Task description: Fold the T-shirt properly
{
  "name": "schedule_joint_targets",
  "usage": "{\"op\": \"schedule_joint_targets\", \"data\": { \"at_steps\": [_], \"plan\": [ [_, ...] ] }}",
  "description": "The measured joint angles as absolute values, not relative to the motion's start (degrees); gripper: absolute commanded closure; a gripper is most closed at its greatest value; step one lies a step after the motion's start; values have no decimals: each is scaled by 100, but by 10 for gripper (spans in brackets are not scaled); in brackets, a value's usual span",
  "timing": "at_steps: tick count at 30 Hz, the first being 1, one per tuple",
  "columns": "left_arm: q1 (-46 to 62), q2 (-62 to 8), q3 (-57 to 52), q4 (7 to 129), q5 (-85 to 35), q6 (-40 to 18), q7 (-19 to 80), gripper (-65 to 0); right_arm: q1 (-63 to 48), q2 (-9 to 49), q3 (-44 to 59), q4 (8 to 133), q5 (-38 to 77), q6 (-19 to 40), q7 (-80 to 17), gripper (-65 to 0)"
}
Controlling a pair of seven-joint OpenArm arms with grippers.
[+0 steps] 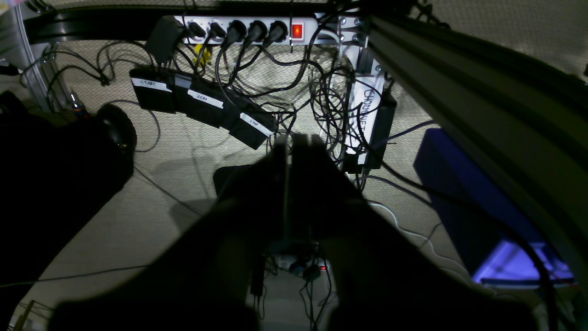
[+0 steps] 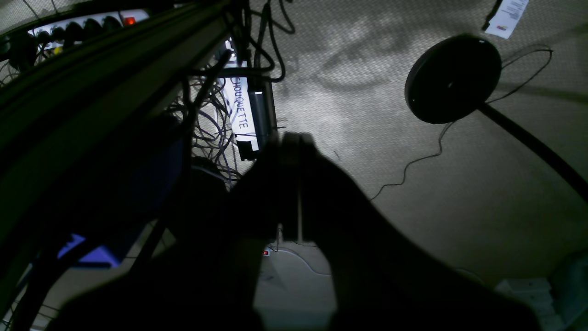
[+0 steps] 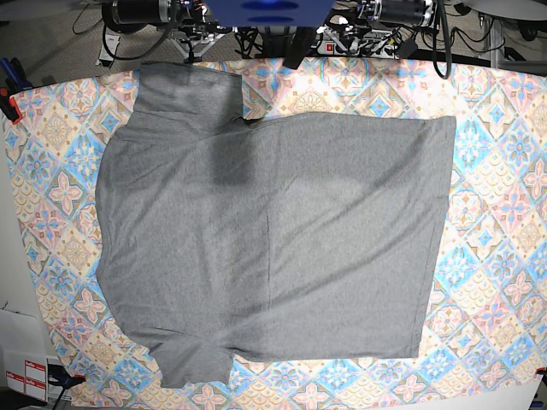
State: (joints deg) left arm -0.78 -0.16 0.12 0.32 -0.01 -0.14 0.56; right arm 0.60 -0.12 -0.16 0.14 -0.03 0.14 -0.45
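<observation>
The grey T-shirt [image 3: 273,231] lies spread flat on the patterned tablecloth [image 3: 500,171] in the base view. Its hem is to the right, and one sleeve [image 3: 184,85] is at the top left, the other sleeve [image 3: 195,367] at the bottom left. Both arms are pulled back at the table's far edge, away from the shirt. My left gripper [image 1: 294,140] is a dark silhouette with its fingers together, hanging over the floor. My right gripper [image 2: 291,138] is likewise shut and empty. The shirt shows in neither wrist view.
Under the table's far edge are a power strip [image 1: 248,30], several labelled black boxes [image 1: 204,101], tangled cables [image 1: 330,96] and a blue box [image 1: 482,207]. A round black stand base [image 2: 452,78] stands on the carpet. The arm bases [image 3: 137,10] sit at the top.
</observation>
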Motion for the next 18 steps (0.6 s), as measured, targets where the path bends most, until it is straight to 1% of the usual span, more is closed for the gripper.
{"op": "schedule_joint_targets", "data": {
  "at_steps": [10, 18],
  "plan": [
    [-73, -69, 12, 32, 3, -23, 54, 0, 40, -1, -16, 3, -3, 16, -51, 0],
    [-3, -405, 12, 32, 1, 36, 19, 0, -137, 270, -25, 3, -3, 12, -16, 0]
  ]
}}
